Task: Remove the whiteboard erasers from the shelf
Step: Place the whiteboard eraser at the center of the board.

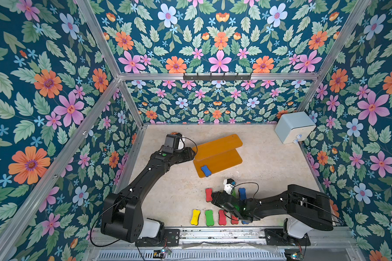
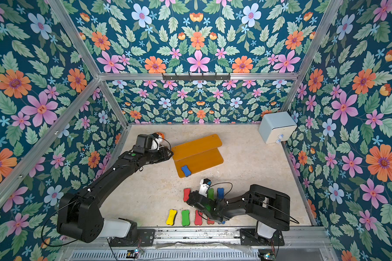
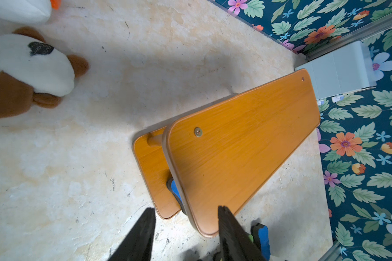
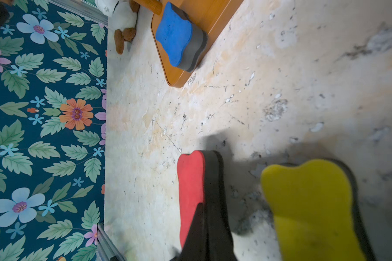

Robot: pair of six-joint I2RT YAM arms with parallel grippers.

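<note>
- On the lower board of the orange-brown two-tier wooden shelf [image 1: 217, 144] we spot just one blue bone-shaped foam eraser [image 1: 206, 170], dark base down, at the near corner. The upper board is bare.
- Down on the pale marbled tabletop [image 1: 269, 169] the others lie in two rows. In front are a yellow eraser [image 1: 195, 217], a green eraser [image 1: 209, 217] and a red eraser [image 1: 222, 217], with two more peeking out from under the right arm [image 1: 269, 201].
- Behind them we pick out another red one [image 1: 208, 194], a sliver of green [image 1: 234, 193] and a blue one [image 1: 242, 193].
- The right wrist view adds a second yellow eraser [image 4: 308, 203], flat on the table beside a red one [image 4: 190, 192]. So we reckon nine are off and one is left: nearly there!
- The left gripper [image 3: 188, 228] hangs over the shelf's end, jaws apart with nothing between them.
- From its wrist view the blue bone-shaped foam eraser [image 3: 174, 187] peeks out from under the upper board, just ahead of the fingertips. It is near but untouched.
- In both top views that gripper [image 2: 168, 154] sits at the shelf's left end, and the eraser lies close by on the lower board's near corner.
- The right gripper [image 4: 204, 217] is clenched tight, with nothing held that we can see. Its tips are over the red eraser on the table, well apart from the shelf's blue one [image 4: 174, 34].
</note>
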